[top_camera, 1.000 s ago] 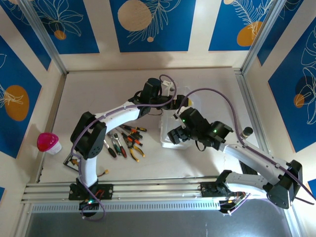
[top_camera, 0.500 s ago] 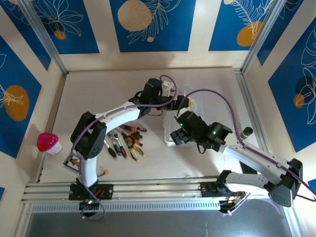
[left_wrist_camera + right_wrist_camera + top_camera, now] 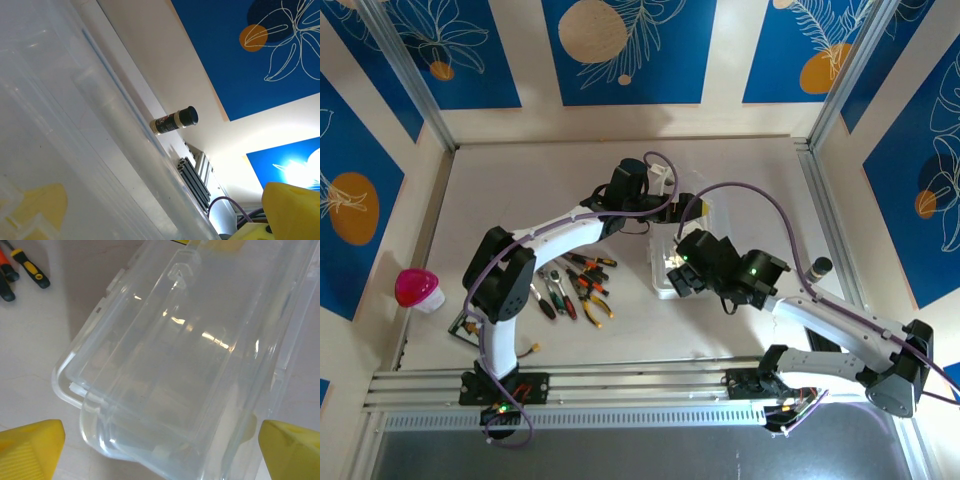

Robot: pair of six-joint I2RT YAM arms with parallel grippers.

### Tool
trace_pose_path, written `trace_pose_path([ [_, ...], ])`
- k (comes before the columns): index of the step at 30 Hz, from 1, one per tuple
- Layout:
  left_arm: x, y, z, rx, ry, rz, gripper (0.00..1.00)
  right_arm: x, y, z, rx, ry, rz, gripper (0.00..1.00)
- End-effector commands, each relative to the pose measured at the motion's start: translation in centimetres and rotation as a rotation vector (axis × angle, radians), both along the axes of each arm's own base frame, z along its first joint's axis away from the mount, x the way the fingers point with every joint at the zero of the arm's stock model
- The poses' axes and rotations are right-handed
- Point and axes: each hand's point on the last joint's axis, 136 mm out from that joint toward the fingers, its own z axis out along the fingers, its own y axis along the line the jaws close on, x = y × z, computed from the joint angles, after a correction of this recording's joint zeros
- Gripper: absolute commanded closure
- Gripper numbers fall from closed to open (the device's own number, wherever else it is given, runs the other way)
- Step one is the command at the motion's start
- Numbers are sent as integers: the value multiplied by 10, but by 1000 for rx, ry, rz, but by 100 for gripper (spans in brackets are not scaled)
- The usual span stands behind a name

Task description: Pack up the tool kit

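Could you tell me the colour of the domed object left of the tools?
Domed object: pink over white, top external view.

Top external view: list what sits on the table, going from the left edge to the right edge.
pink ball → flat black card → loose hand tools → clear plastic case → small dark-capped bottle

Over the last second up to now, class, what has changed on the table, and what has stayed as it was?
The right gripper has drawn back slightly toward the near edge, above the clear plastic case. Its jaws are open, and nothing was taken hold of or let go. The left gripper, the loose hand tools and the pink ball stayed put.
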Motion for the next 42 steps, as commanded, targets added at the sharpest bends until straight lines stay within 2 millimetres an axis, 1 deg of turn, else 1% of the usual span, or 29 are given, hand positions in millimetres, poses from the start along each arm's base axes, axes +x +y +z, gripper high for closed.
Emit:
trace_pose_path([
  [1,-3,-5,39,-71,-88,-32,0,7,-2,-5,-32,-30,-34,1],
  [5,-4,-4,40,-67,-92,-33,0,13,-1,-4,-32,-69,-50,0],
  [6,-4,-4,40,-66,-93,-33,0,14,-1,-2,-33,-80,-55,2],
  [10,-6,-2,40,-61,-96,-34,0,17,-2,4,-26,-109,-64,10],
  [14,-6,5,40,-52,-102,-30,0,17,-1,11,-6,-127,-59,19],
  [16,-8,11,40,-40,-110,-26,0,17,-1,11,-4,-130,-60,24],
  [20,-10,28,36,17,-134,-4,0,18,0,13,-4,-134,-61,28],
  [28,-2,65,36,68,-167,66,0,21,2,16,5,-147,-61,30],
  [30,0,73,33,79,-167,84,0,20,1,16,7,-145,-63,30],
  [32,0,81,25,96,-154,97,0,21,0,15,15,-145,-68,30],
  [34,1,90,11,139,-140,118,0,21,0,16,31,-146,-71,30],
  [41,-3,125,-68,433,-80,187,0,21,-4,23,129,-148,-74,30],
  [42,-3,129,-76,467,-74,190,0,21,-5,23,144,-146,-75,30],
])
